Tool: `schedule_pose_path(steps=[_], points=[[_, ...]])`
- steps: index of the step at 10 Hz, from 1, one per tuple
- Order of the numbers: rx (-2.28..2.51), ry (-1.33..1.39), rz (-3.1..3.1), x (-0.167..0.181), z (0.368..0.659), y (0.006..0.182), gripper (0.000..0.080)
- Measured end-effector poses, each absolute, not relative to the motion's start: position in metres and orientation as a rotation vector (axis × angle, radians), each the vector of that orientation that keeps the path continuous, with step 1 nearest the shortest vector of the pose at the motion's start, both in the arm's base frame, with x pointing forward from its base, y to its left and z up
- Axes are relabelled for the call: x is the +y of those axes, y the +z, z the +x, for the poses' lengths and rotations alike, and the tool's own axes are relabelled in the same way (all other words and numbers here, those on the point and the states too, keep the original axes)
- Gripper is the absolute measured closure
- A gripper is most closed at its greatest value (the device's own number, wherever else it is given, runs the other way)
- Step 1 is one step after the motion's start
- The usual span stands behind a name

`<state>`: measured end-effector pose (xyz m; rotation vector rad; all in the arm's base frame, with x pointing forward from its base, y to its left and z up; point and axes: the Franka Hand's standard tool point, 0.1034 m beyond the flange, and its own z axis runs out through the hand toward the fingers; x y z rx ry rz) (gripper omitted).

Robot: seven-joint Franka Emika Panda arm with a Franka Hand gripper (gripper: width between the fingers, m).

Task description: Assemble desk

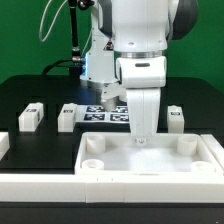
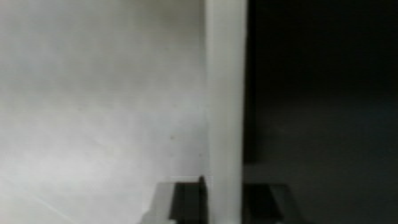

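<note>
The matte black table (image 1: 25, 95) carries the white plastic tabletop (image 1: 120, 158) at its near edge, long axis left to right, with round corner sockets. The gripper (image 1: 143, 138) points straight down onto its far rim (image 2: 226, 100), fingertips (image 2: 187, 200) flanking it. Whether they are pinching it or loose, we cannot tell. Square legs (image 1: 30, 117) lie farther back.

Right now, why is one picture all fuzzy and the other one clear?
Exterior view: evenly lit, fairly sharp; the white tabletop panel stands out on the black table, shadows soft. Wrist view: very blurry, probably too close to focus; one side pale grey, the other nearly black, a bright upright strip between.
</note>
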<state>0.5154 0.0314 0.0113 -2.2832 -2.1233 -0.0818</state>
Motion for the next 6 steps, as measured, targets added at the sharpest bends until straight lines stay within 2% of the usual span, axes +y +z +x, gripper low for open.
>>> schedule_pose_path(steps=[1, 3, 4, 5, 6], points=[[-2.123, -0.082, -2.284, 0.0309, 0.5154, 0.0112, 0.0696], [-2.122, -0.081, -2.284, 0.0307, 0.5153, 0.0111, 0.0312], [-2.122, -0.081, -2.284, 0.0307, 0.5153, 0.011, 0.0203], [-2.122, -0.081, -2.285, 0.0307, 0.5153, 0.011, 0.0203], [-2.122, -0.081, -2.285, 0.0306, 0.5152, 0.011, 0.0159]])
